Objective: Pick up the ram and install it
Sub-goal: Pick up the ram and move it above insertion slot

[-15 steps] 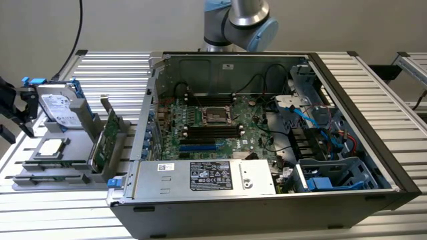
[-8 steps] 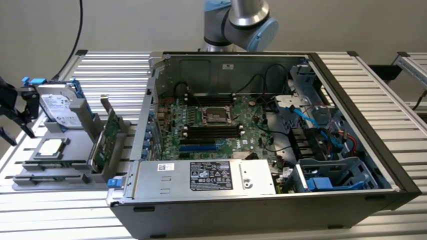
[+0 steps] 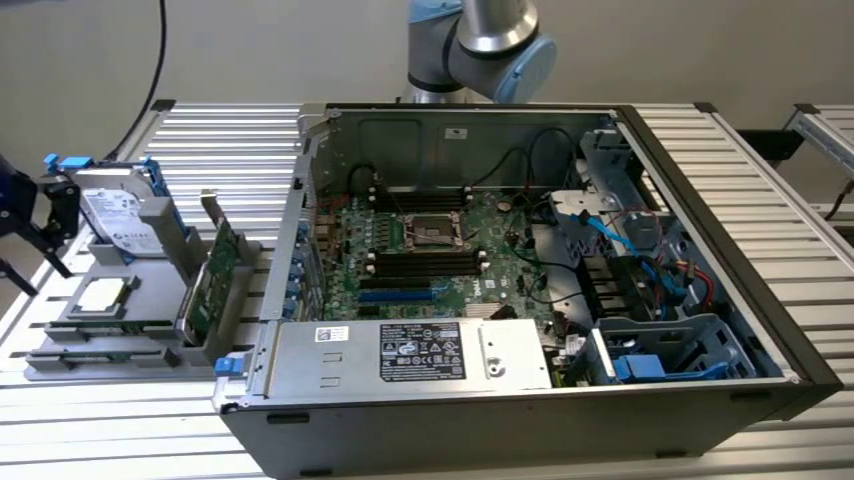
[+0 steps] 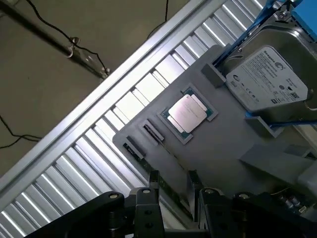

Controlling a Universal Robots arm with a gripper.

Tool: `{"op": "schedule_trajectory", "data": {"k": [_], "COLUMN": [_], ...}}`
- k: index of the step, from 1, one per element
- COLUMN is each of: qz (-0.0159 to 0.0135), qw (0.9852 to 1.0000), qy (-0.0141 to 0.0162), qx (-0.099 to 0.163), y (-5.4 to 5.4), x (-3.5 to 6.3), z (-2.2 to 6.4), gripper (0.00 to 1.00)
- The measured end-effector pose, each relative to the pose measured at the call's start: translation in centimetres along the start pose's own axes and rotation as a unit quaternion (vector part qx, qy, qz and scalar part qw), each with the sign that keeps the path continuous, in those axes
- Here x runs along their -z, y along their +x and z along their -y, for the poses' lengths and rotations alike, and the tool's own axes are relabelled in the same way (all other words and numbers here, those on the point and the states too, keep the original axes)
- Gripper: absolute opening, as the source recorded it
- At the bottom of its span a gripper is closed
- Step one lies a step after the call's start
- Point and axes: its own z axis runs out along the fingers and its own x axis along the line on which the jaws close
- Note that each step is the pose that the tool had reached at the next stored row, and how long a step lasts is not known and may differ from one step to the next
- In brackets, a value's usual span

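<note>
Two ram sticks stand on edge in slots at the front of a grey parts tray [image 3: 134,270], at the exterior view's left. One ram [image 3: 114,327] is thin and green; in the wrist view its edge [image 4: 154,135] runs toward my fingers. My gripper [image 3: 40,268] hovers over the tray's left end, open and holding nothing. In the wrist view the gripper [image 4: 173,181] has its two black fingers on either side of the stick's line, above it and apart from it. The black memory slots [image 3: 424,262] lie on the motherboard inside the open computer case [image 3: 694,300].
On the tray [image 4: 223,148] sit a processor chip [image 4: 188,113], a hard drive [image 4: 267,79] and an upright green expansion card [image 3: 220,275]. The case holds cables, a power supply [image 3: 414,352] and drive cages. The table is slatted aluminium [image 4: 99,144].
</note>
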Motion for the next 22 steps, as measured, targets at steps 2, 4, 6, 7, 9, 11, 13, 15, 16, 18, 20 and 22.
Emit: {"op": "schedule_trajectory", "data": {"k": [2, 4, 6, 7, 9, 11, 13, 15, 16, 18, 20, 22], "qz": [-0.0006, -0.0012, -0.0019, -0.0023, -0.003, -0.0038, -0.0049, -0.0061, -0.0068, -0.008, -0.0093, -0.0104], "qw": [0.9998, 0.9993, 0.9985, 0.998, 0.9967, 0.995, 0.993, 0.9907, 0.9894, 0.9866, 0.9835, 0.98], "qy": [-0.001, -0.0018, -0.0026, -0.0029, -0.0036, -0.0043, -0.0047, -0.005, -0.0051, -0.0053, -0.0052, -0.0048], "qx": [0.018, 0.036, 0.054, 0.063, 0.081, 0.1, 0.118, 0.136, 0.145, 0.163, 0.18, 0.199], "y": [0.0, 0.0, 0.0, 0.0, 0.0, 0.0, 0.0, 0.0, 0.0, 0.0, 0.0, 0.0], "x": [-0.15, -0.3, -0.45, -0.53, -0.68, -0.85, -1.02, -1.22, -1.32, -1.5, -1.67, -1.84], "z": [0.01, 0.02, 0.03, 0.04, 0.05, 0.07, 0.09, 0.11, 0.12, 0.14, 0.15, 0.16], "gripper": [0.36, 0.36, 0.36, 0.36, 0.36, 0.36, 0.36, 0.36, 0.36, 0.36, 0.36, 0.36]}}
